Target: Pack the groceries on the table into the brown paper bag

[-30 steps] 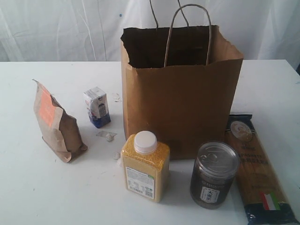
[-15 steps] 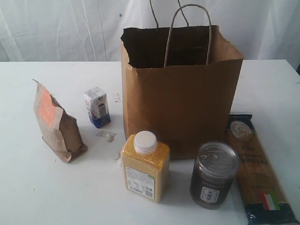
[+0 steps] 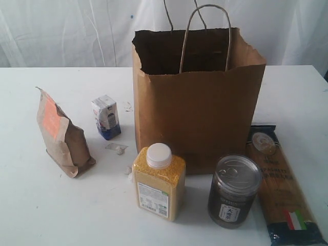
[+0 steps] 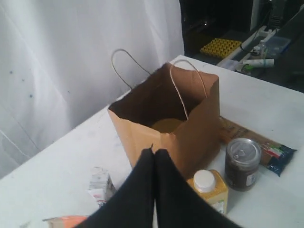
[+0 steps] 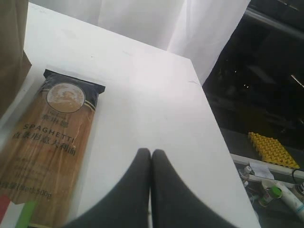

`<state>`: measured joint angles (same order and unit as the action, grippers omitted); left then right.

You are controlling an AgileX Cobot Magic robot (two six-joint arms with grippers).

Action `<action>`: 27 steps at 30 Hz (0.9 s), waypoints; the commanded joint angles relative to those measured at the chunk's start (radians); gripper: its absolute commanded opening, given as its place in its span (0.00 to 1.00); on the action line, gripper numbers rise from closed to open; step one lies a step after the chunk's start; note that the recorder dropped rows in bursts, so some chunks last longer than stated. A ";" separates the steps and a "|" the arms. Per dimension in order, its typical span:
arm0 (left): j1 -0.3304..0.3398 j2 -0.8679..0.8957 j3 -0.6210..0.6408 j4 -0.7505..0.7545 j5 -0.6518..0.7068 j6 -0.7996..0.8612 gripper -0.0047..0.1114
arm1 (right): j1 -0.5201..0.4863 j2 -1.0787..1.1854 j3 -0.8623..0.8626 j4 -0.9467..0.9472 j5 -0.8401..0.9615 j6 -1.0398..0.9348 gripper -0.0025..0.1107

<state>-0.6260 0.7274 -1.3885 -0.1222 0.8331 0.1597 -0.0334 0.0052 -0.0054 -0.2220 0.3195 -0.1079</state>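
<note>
None of the groceries has shifted over the last second, but the left arm is moving, so the packing looks barely started. The white table point(image 3: 31, 205) carries everything. The brown paper bag point(image 3: 197, 113) stands upright at the back middle, mouth open and handles up. The left wrist view shows something olive-tan low inside it, maybe a jar lid, hard to say.

The spaghetti packet point(image 3: 279, 184) lies flat just right of the bag, close against its base. The brown pouch point(image 3: 61, 136) with the orange label stands well off to the left. The yellow-grain bottle point(image 3: 159, 184) with its white cap stands right in front of the bag, and the dark pull-tab can point(image 3: 234, 190) is beside it to the right. The small white-blue carton point(image 3: 106, 117) sits between pouch and bag.

Both claws are pinched fully together with nothing in them. The left gripper point(image 4: 154, 154) hangs high, looking down on the bag, and the right gripper point(image 5: 151, 154) hangs over bare table beside the spaghetti. So five items look left to go, and neither arm has committed to one.
</note>
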 commanded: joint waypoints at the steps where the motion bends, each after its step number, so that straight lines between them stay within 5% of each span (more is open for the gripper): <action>1: -0.005 -0.142 0.320 -0.150 -0.197 -0.012 0.04 | 0.003 -0.005 0.005 -0.007 -0.007 -0.009 0.02; 3: -0.005 -0.197 0.491 -0.252 -0.284 -0.017 0.04 | 0.003 -0.005 0.005 -0.007 -0.007 -0.009 0.02; 6: -0.005 -0.204 0.586 -0.304 -0.231 -0.044 0.04 | 0.003 -0.005 0.005 -0.007 -0.007 -0.009 0.02; 20: -0.005 -0.204 0.601 -0.238 -0.245 0.052 0.04 | 0.003 -0.005 0.005 -0.007 -0.007 -0.009 0.02; 24: -0.005 -0.223 0.694 -0.191 -0.419 0.084 0.04 | 0.003 -0.005 0.005 -0.007 -0.007 -0.009 0.02; 27: -0.005 -0.323 0.875 -0.045 -0.654 0.080 0.04 | 0.003 -0.005 0.005 -0.007 -0.007 -0.009 0.02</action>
<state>-0.6260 0.4748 -0.6163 -0.2422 0.3248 0.2343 -0.0334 0.0052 -0.0054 -0.2220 0.3195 -0.1097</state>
